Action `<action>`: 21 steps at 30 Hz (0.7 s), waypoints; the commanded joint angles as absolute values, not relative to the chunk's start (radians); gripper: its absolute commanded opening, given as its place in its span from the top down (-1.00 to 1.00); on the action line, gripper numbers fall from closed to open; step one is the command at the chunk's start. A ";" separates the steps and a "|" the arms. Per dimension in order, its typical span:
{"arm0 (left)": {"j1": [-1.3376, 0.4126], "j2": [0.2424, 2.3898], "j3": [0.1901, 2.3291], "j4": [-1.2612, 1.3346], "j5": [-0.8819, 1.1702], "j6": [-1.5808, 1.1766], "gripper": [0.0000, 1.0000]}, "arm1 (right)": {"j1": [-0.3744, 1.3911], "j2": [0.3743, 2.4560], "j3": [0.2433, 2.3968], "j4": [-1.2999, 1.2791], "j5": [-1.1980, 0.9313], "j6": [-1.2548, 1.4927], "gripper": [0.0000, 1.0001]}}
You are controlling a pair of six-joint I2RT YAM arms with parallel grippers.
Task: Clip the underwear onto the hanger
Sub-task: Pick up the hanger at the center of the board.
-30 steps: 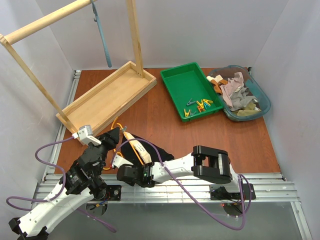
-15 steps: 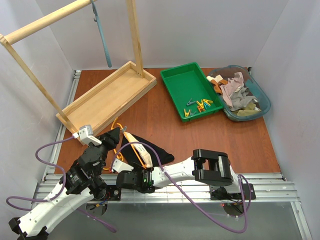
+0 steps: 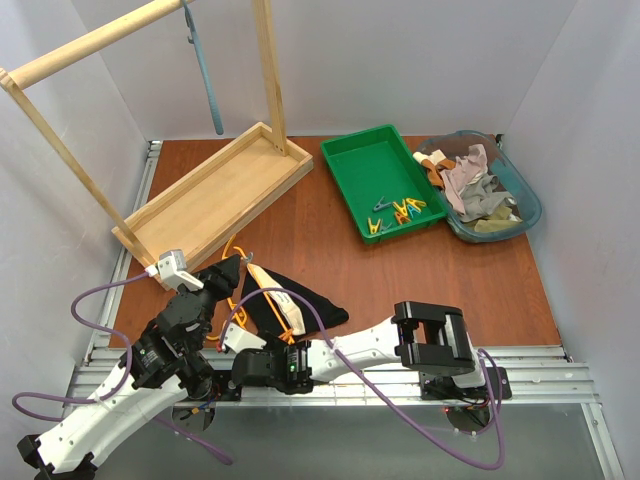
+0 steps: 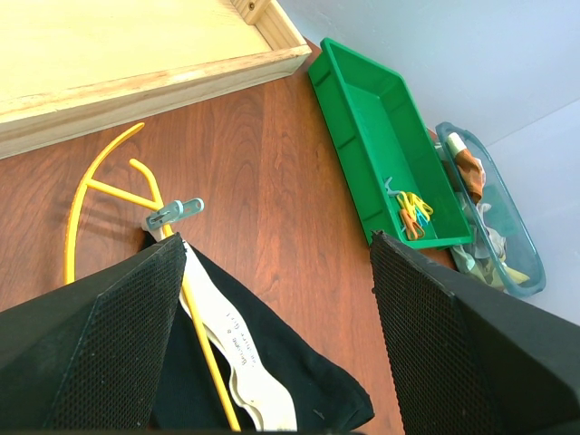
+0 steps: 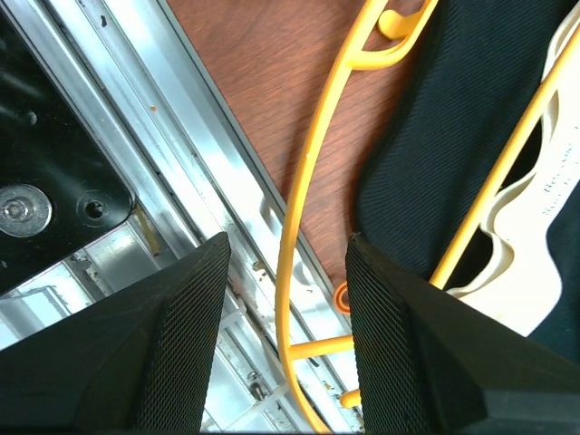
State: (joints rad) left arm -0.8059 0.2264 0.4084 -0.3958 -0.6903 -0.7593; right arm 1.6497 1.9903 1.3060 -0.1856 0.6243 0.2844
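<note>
The black underwear [image 3: 298, 300] lies flat on the table with its cream waistband [image 4: 237, 355] up. The yellow hanger [image 3: 234, 268] lies across it, and a grey-blue peg [image 4: 177, 212] sits where the hanger's bar meets the cloth's far corner. My left gripper [image 4: 276, 240] hovers open above the underwear [image 4: 299, 372] and hanger [image 4: 89, 181], holding nothing. My right gripper [image 5: 288, 249] is open at the near edge, and the hanger's curved bar [image 5: 304, 208] runs between its fingers without touching them. The black cloth [image 5: 462, 118] lies just beyond. In the top view the right gripper [image 3: 243, 350] is low by the rail.
A wooden tray [image 3: 215, 195] with a rack frame stands at the back left; a grey-blue hanger [image 3: 205, 75] hangs from its rail. A green tray [image 3: 350, 170] holds several pegs [image 3: 400, 212]. A blue bin [image 3: 528, 205] holds clothes. The metal rail [image 5: 163, 163] lies under the right gripper.
My right arm has drawn back toward the near edge and lower left, uncovering more of the underwear. The left arm has stayed still.
</note>
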 commanded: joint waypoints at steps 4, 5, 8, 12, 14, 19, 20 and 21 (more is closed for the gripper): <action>-0.801 0.230 0.410 -0.410 -0.690 -0.750 -0.49 | 1.635 1.953 1.321 -0.212 0.561 0.356 0.12; -0.801 0.230 0.410 -0.411 -0.690 -0.752 -0.48 | 1.634 1.956 1.319 -0.215 0.560 0.360 0.12; -0.801 0.230 0.410 -0.411 -0.690 -0.752 -0.49 | 1.628 1.957 1.313 -0.218 0.546 0.368 0.12; -0.801 0.232 0.410 -0.411 -0.690 -0.752 -0.49 | 1.615 1.965 1.304 -0.221 0.511 0.383 0.13; -0.801 0.232 0.410 -0.411 -0.690 -0.752 -0.49 | 1.611 1.970 1.298 -0.221 0.488 0.390 0.14; -0.801 0.230 0.410 -0.411 -0.692 -0.752 -0.49 | 1.606 1.970 1.276 -0.222 0.443 0.413 0.17; -0.801 0.229 0.410 -0.411 -0.692 -0.752 -0.49 | 1.605 1.970 1.272 -0.222 0.437 0.416 0.18; -0.801 0.227 0.410 -0.411 -0.692 -0.752 -0.49 | 1.605 1.971 1.269 -0.224 0.433 0.417 0.19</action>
